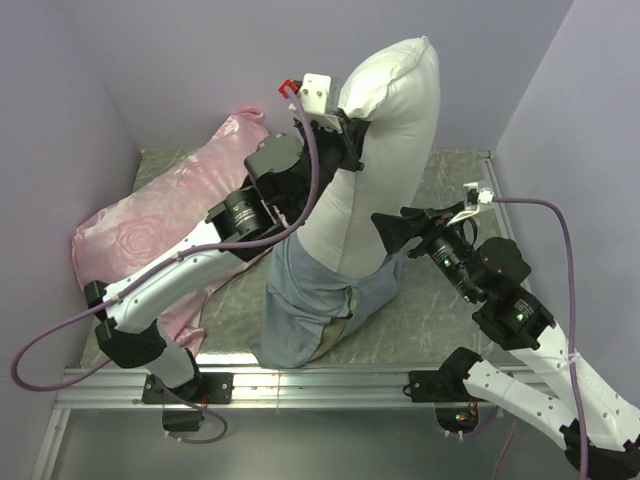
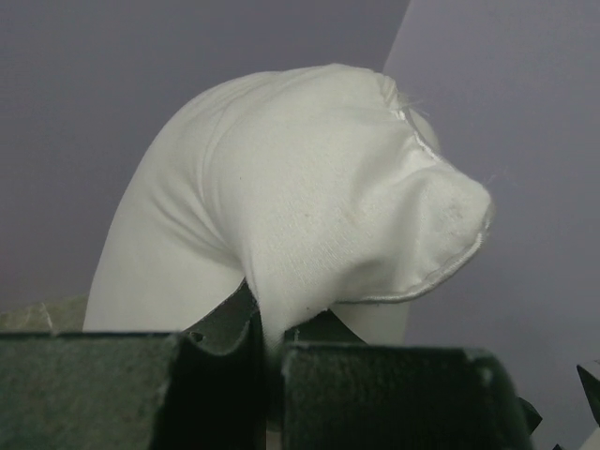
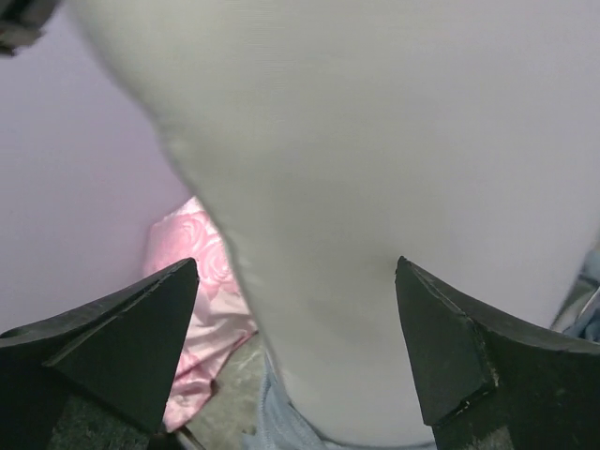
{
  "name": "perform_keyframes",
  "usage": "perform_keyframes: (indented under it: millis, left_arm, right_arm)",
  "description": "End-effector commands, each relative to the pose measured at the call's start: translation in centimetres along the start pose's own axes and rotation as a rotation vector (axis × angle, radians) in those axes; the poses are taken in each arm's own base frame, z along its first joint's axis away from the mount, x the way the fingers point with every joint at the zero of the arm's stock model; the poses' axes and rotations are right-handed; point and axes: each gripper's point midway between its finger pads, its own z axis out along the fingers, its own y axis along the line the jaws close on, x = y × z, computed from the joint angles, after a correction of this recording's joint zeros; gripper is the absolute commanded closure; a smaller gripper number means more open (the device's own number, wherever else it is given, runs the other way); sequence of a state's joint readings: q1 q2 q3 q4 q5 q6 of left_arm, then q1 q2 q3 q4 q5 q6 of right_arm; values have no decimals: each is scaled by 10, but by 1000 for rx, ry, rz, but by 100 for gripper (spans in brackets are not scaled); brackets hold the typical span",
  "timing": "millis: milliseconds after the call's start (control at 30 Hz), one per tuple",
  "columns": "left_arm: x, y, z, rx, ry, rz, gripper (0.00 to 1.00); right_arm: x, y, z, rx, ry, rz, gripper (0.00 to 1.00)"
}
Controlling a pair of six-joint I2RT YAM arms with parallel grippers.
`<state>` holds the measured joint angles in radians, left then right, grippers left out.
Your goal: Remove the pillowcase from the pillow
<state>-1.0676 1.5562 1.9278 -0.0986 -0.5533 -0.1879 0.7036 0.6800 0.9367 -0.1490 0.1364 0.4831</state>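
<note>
Two arms meet at the pillow [image 1: 385, 140], which stands nearly upright in the middle of the table [image 1: 440, 320], its free end pointing toward 12 o'clock in the top view. The left gripper [image 1: 345, 128] is clenched on a fold of white fabric high on the pillow's 9 o'clock edge. In the left wrist view its dark pads [image 2: 394, 394] are pressed together with only a thin pinch of cloth between them, and the pillow bulges above them against the purple wall [image 2: 112, 112].

The pillowcase [image 1: 320, 300] covers only the pillow's lower end, at 6 o'clock. It is bunched in blue-grey folds on the table, with a patch of tan lining showing near its bottom edge.

The right gripper [image 1: 395, 235] sits at the pillow's 3 o'clock side, just above the bunched pillowcase, and is released. In the right wrist view its fingers [image 3: 122, 347] are spread wide with the white pillow filling the gap between them. Whether the tips touch the fabric cannot be told.

One pink pillow [image 1: 170, 220] with a rose pattern lies at 9 o'clock, partly under the left arm.
</note>
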Motion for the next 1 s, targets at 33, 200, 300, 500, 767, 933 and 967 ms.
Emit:
perform_keyframes:
  millis: [33,200,300,500,767,933,967]
  left_arm:
    - [-16,-12,8,55,-11,-80,100]
    - [11,-18,14,93,71,-86,100]
    - [23,-23,16,121,111,-93,99]
    - [39,-32,21,173,161,-107,99]
    - [41,-50,10,290,198,-142,99]
    - [19,-54,0,324,156,-191,99]
    - [9,-55,-3,345,140,-204,100]
  right_arm:
    - [-41,10,2,37,-135,-114,7]
    - [-70,19,8,108,-166,-195,2]
    - [-82,24,12,139,-181,-248,2]
    - [-81,14,34,283,-157,-367,0]
    - [-56,-2,69,413,-90,-477,0]
    - [-39,-19,74,485,-90,-464,5]
    - [-43,-21,75,492,-110,-446,11]
